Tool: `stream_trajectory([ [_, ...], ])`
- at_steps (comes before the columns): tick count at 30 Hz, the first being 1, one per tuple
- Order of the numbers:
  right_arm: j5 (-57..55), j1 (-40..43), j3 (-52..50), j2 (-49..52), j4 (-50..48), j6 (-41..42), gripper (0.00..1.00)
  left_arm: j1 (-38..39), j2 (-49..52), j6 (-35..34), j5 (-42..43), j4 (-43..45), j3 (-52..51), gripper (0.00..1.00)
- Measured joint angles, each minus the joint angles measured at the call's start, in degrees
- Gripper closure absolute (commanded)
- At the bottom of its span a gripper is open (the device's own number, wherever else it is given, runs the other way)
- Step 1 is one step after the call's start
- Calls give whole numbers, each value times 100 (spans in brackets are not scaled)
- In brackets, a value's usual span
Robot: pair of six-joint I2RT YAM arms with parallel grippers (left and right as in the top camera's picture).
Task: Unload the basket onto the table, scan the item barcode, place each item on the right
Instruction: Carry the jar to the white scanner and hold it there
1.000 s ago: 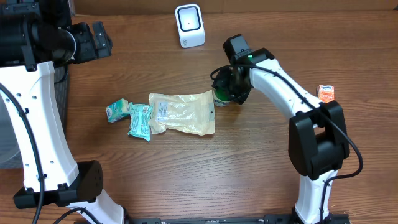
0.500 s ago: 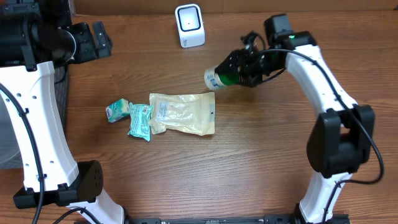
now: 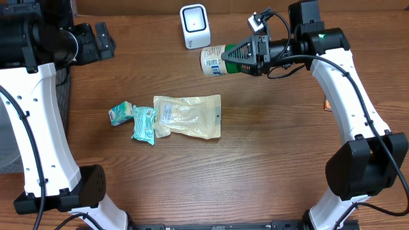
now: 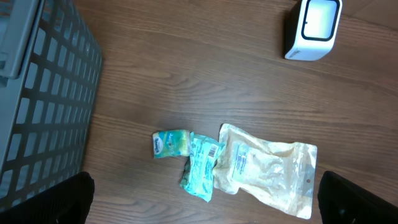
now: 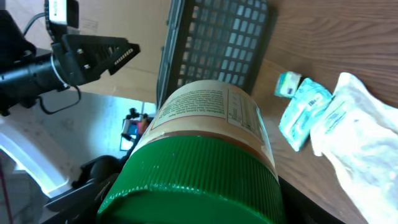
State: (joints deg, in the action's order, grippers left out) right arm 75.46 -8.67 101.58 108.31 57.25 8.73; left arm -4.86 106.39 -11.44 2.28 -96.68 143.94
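Right pincer [image 3: 243, 59]: clenched on the lid end of a canister [image 3: 214, 61], with dark fingers on both sides of the green cap.
Canister position: held off the worktop [image 3: 255, 166] and lying on its side, its base pointing towards the robot's left. It is near the scanner [image 3: 194, 26], just to the scanner's right.
Canister build: a round cream body wrapped in a printed label, closed by a ribbed green lid [image 5: 186, 180]. Its contents are hidden.
Canister print: blocks of small text on the label in the right wrist view, too fine to read.
Scanner: a small white box with rounded corners and a dark-framed pale window, standing at the far edge of the worktop.
Pouch [image 3: 188, 116]: flat, cream and crinkled, lying mid-worktop. It carries a white printed panel that cannot be read.
Teal packets: one long packet [image 3: 144, 123] touches the pouch's left edge, and a smaller one [image 3: 120, 113] lies just beside it. Both look like soft wrappers.
Left pincer [image 3: 102, 41]: released, with its fingers spread wide and nothing between them, raised at the far left.
Basket [image 4: 43, 93]: grey plastic lattice at the worktop's left side. I cannot tell what it holds.
Worktop surface: brown wood grain.
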Motion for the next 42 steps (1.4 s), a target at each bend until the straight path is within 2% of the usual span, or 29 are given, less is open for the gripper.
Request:
stream_trajectory([
  [5,-146,-13,0,0,-4,-4,45,0,0,0,0,0,0,0],
  [10,-1338,-258,0,0,68,-15,45,0,0,0,0,0,0,0],
  [17,-4754,-1432,0,0,-127,-48,46,0,0,0,0,0,0,0],
  [22,-7158,-2326,0,0,-946,-197,47,0,0,0,0,0,0,0],
  [24,-7890,-2555,0,0,-1432,-413,50,0,0,0,0,0,0,0],
  [31,-8905,-2656,-2,0,-3086,-1585,53,0,0,0,0,0,0,0],
  [33,-9003,-2625,-2,9,-3541,-1985,56,0,0,0,0,0,0,0],
  [38,-9154,-2570,0,203,-4581,-2855,56,0,0,0,0,0,0,0],
  [42,-9206,-2479,2,741,-5469,-3373,56,0,0,0,0,2,0,0],
])
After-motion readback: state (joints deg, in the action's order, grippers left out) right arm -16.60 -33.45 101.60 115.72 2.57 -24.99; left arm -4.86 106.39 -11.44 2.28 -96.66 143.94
